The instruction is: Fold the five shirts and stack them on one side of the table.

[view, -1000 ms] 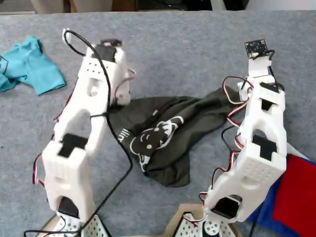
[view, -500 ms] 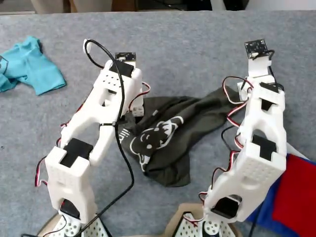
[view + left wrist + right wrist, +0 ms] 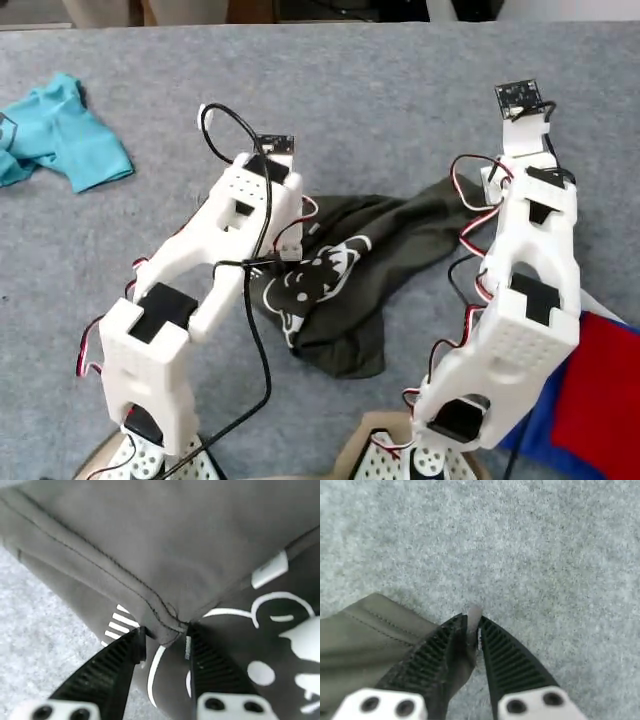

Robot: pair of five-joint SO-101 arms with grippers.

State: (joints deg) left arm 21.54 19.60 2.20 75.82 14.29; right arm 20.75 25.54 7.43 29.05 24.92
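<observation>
Dark shirt lies crumpled on the worktop (print partly covered by the left arm). Left end effector is part open at its seamed fold; right end effector clamps its corner. Red shirt, near it, is cut off.

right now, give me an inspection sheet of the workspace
surface: grey table, felt-like
job's things: dark olive shirt crumpled between the arms; teal shirt at far corner, left arm's side; red shirt on blue shirt at near edge
clutter: nothing seen
end effectors: left end effector is part open at a fold of the olive shirt; right end effector pinches its edge
cables: black cable loops along left arm
surroundings: unclear beyond far edge
</observation>
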